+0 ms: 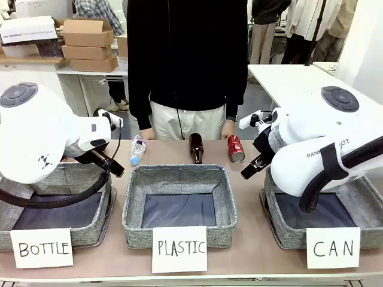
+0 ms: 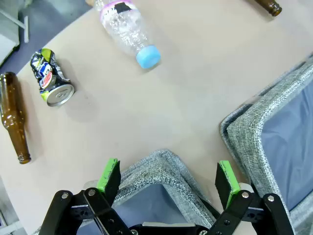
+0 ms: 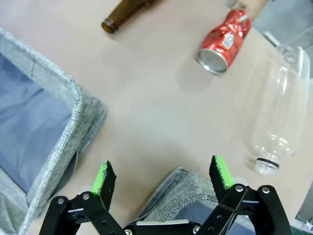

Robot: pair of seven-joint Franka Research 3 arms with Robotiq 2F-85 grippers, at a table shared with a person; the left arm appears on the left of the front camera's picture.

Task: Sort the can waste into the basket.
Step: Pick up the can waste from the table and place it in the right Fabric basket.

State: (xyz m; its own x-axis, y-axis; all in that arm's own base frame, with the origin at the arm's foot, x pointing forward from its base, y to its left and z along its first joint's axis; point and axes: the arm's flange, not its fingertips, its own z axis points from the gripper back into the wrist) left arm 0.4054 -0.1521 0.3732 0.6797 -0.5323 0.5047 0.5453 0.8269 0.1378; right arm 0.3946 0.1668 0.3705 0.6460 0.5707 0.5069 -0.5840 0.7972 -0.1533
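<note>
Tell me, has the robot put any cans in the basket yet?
Not yet. The red can and the dark can both lie on the table. The left gripper and right gripper are open, holding nothing. Both cans have yet to go into the CAN basket.

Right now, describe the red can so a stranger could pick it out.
Start at the grey basket carded CAN at the table's right end. Beyond its far left corner, by the person's edge, lies the red can. It alone is red: short metal with white lettering, right of a brown glass bottle.
</note>
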